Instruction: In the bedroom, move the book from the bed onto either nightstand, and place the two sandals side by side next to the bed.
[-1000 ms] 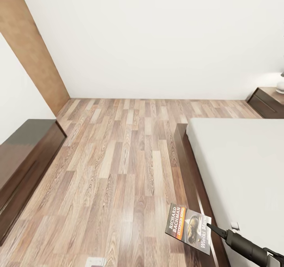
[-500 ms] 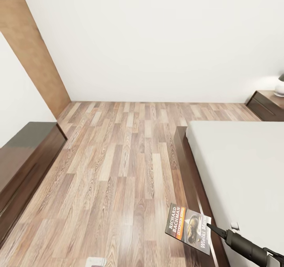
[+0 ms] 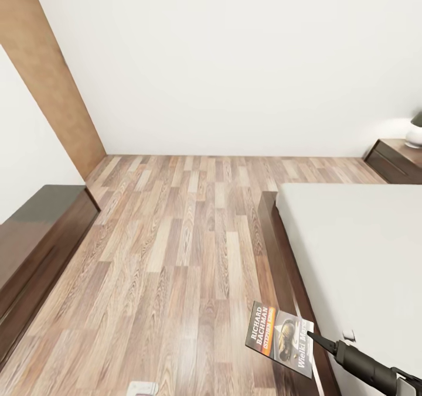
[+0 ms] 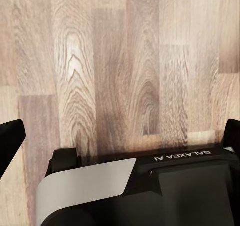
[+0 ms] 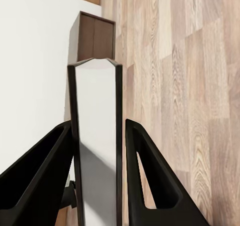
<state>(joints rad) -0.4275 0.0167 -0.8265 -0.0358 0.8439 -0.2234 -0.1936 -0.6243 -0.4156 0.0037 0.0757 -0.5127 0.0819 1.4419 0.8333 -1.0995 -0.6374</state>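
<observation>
**Right gripper carries the paperback beside the bed**

The right gripper (image 3: 312, 337) is clenched on the small thin paperback book with a dark cover and an orange title band (image 3: 279, 338). In the head view the book hangs in the air above the light-brown wood-plank floor (image 3: 181, 255), just beside the dark brown wooden side rail of the large bed with a pale grey-white mattress (image 3: 363, 255). It is held by the edge nearest the bed. Its cover faces up toward the camera, tilted, and its long axis runs roughly across the rail, from the floor side toward the mattress. The printed lines run along the short side.

In the right wrist view the book (image 5: 97, 146) is seen edge-on between the two black fingers (image 5: 145, 176), its white page block flanked by the thin dark covers; the long axis points straight away from the gripper (image 5: 97, 151), toward the low dark dresser by the left wall.

The low dark reddish-brown wooden nightstand (image 3: 398, 160) stands at the far right against the white wall (image 3: 234, 62), well apart from the book, with a white lamp base (image 3: 415, 135) on its top. A longer low dark dresser (image 3: 35, 243) lines the left wall.

The left gripper (image 4: 120, 136) faces bare floor planks, its black fingertips (image 4: 10, 141) spread wide apart with nothing between them.
</observation>
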